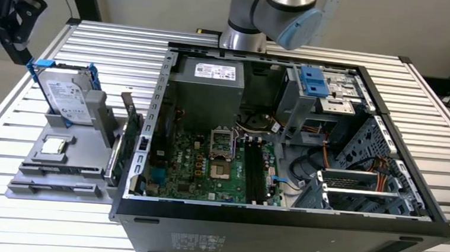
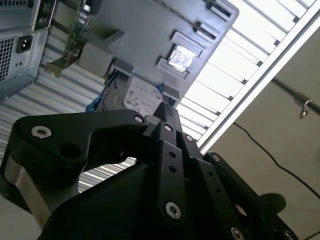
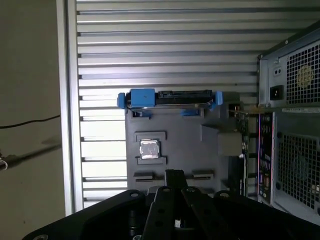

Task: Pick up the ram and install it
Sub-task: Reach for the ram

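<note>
The ram appears as a thin dark strip standing on edge along the front of the grey holder, in front of the processor chip. Its chips cannot be made out. The motherboard's long black slots lie inside the open computer case. My gripper hangs high above the table at the exterior view's far left, above the holder. In both wrist views its black fingers meet at the tips with nothing between them, and the holder lies far below.
On the holder, a hard drive in a blue bracket stands upright and a square processor chip lies flat. A power supply and a drive cage with a blue latch fill the case's far side. Cables run in the case at the exterior view's right.
</note>
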